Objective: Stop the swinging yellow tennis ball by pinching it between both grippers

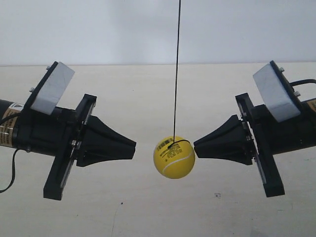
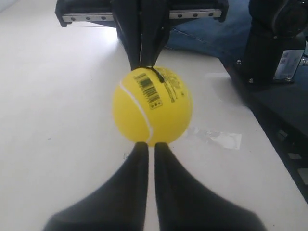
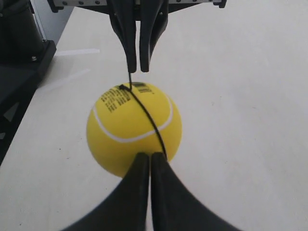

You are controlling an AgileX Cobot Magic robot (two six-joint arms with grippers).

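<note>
One yellow tennis ball (image 1: 174,157), white-seamed, black-banded, barcoded, hangs between left gripper (image 2: 150,144) and right gripper (image 3: 149,155), both jaws closed, empty

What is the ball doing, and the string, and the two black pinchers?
Ball: hanging, not pinched yet; one gripper is at it, the other a gap away.
String: pulled tight, almost straight up.
Left gripper: shut.
Right gripper: shut.

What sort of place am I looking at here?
Probably a robotics test bench: a yellow tennis ball hangs on a string over a pale table, between black cone-shaped robot jaws.
</note>
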